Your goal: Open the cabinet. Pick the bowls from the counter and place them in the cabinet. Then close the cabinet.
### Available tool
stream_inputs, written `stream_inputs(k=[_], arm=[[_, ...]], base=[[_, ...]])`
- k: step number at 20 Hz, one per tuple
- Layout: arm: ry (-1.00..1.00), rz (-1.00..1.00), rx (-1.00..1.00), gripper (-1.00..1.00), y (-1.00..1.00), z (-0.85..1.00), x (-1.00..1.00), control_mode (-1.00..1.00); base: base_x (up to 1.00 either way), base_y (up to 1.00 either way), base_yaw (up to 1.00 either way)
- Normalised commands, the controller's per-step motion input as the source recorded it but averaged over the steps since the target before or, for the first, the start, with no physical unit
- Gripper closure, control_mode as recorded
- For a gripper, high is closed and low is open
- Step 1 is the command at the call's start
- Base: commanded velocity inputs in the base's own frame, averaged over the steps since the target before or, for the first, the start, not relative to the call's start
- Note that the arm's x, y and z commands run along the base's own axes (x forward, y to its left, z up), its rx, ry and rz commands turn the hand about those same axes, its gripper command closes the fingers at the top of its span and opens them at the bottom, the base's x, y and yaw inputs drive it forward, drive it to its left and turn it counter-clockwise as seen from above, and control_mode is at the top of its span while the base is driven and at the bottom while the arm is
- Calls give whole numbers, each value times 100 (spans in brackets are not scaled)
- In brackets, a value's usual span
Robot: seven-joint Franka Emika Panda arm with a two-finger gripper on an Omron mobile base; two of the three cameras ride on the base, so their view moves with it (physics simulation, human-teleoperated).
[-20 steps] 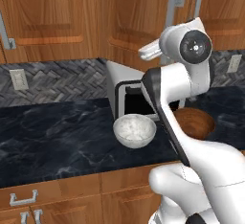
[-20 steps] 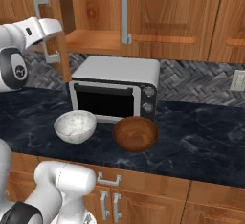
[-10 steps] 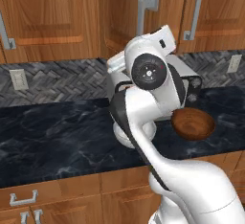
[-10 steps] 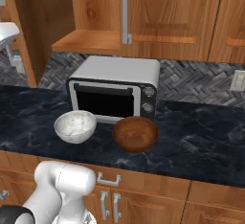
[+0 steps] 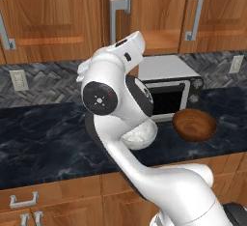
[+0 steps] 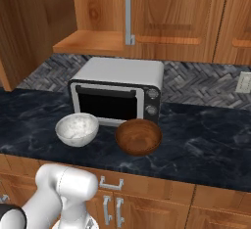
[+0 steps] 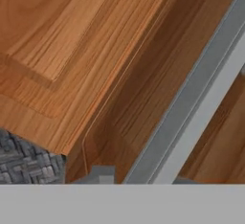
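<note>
Left base view: cabinet (image 5: 159, 36) sat upper centre, its left door swung edge-on, handle (image 5: 118, 15) beside the arm; speckled bowl (image 5: 140, 134) and wood bowl (image 5: 194, 124) sat on the counter (image 5: 43, 138).

Right base view: shelf (image 6: 90, 42) was exposed upper left.

Hand view: silver bar (image 7: 201, 103) ran close on the diagonal. Couldn't tell whether the pincer gripped it or stood apart. My call: swing the door fully clear before going for the bowls.

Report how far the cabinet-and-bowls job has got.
Done: the reddish-brown wooden cabinet's left door stands open, baring its wooden shelf. In hand: the hand view looks at a silver bar handle close up. Left: the whitish speckled bowl and dark wooden bowl sit on the black marble counter; then closing.
</note>
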Motion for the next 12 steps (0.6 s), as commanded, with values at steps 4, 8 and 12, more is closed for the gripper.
stream_inputs(k=[4,8,12], arm=[[0,-4,0,-100,37,0,-20,-100],[0,-3,0,-100,21,8,-61,-100],[0,-1,-2,-100,46,0,-86,-100]], base=[[0,0,0],[0,0,0],[0,0,0]])
